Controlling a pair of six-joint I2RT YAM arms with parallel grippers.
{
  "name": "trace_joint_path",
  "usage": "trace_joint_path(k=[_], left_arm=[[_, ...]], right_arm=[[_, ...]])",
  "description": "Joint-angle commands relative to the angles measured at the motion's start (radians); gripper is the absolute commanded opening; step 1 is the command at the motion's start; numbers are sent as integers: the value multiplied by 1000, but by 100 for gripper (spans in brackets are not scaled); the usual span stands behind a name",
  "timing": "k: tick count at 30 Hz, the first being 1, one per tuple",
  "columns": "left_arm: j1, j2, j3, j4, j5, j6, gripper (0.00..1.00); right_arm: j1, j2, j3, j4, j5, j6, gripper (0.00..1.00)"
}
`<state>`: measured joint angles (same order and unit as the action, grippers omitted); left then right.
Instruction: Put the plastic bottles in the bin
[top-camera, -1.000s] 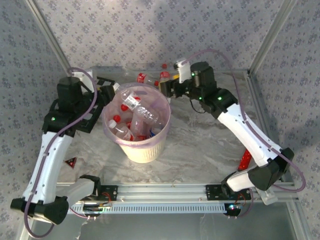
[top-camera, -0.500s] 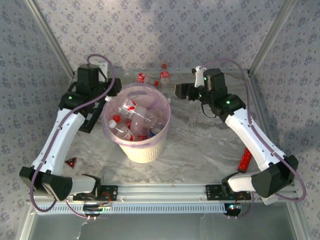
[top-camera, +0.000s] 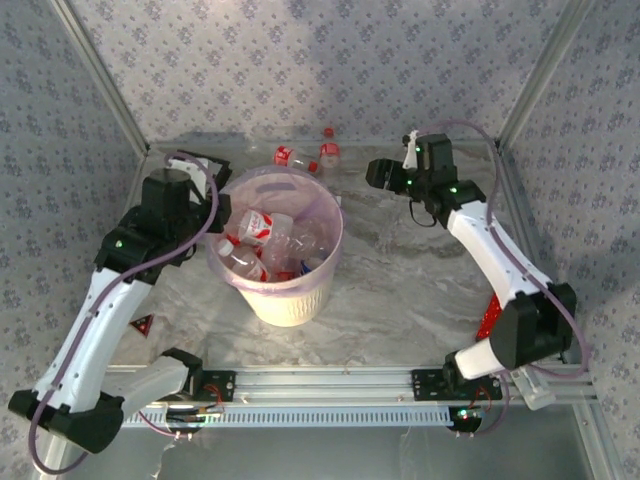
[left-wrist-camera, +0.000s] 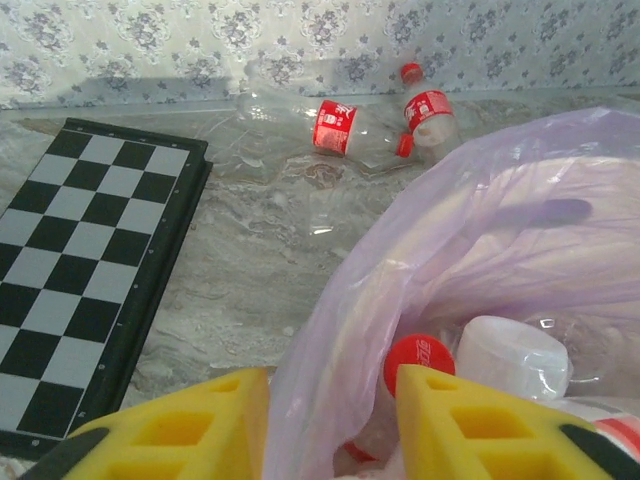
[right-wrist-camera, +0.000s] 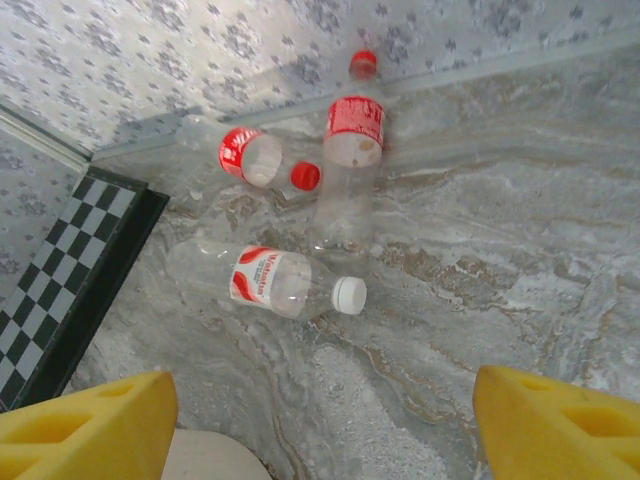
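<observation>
The bin (top-camera: 290, 300), a cream bucket with a pink liner bag (left-wrist-camera: 480, 200), stands mid-table and holds several plastic bottles (top-camera: 262, 226); a red cap (left-wrist-camera: 420, 356) shows inside. My left gripper (top-camera: 215, 205) hangs at the bin's left rim, open, its yellow fingers (left-wrist-camera: 180, 425) either side of the liner edge and holding nothing. Three bottles lie on the table behind the bin: one white-capped (right-wrist-camera: 270, 280) and two red-labelled (right-wrist-camera: 345, 170) (right-wrist-camera: 242, 155). My right gripper (right-wrist-camera: 325, 430) is open and empty, above the table to the near right of them.
A black-and-white chequered board (left-wrist-camera: 80, 260) lies left of the bin. A flat red bar (top-camera: 490, 318) rests by the right arm's base, and a small red triangle (top-camera: 143, 324) by the left arm. Patterned walls close off the back and sides.
A bottle has dropped from the bin's mouth down among the others. My left gripper narrowed and pulled back to the rim's left. The right gripper moved right, away from the bin.
</observation>
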<state>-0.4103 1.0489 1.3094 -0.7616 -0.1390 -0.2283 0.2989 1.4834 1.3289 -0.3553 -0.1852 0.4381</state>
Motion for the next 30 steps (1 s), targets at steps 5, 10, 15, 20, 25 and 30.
trace_joint_path(k=[5,10,15,20,25,30], left_arm=[[0,34,17,-43,36,20,48],[39,29,75,-46,122,-4,62],[76,46,86,-38,150,-34,67],[66,90,67,-54,153,-44,67],[29,101,33,-24,176,-77,60],[-39,117,9,37,174,-130,52]], right_arm=[[-4,244,111,12,-62,95,82],[11,403,160,95,-178,161,84],[23,489,158,190,-249,221,85],[13,485,126,202,-277,217,86],[-59,374,47,176,-294,198,88],[-187,226,-23,57,-336,129,90]])
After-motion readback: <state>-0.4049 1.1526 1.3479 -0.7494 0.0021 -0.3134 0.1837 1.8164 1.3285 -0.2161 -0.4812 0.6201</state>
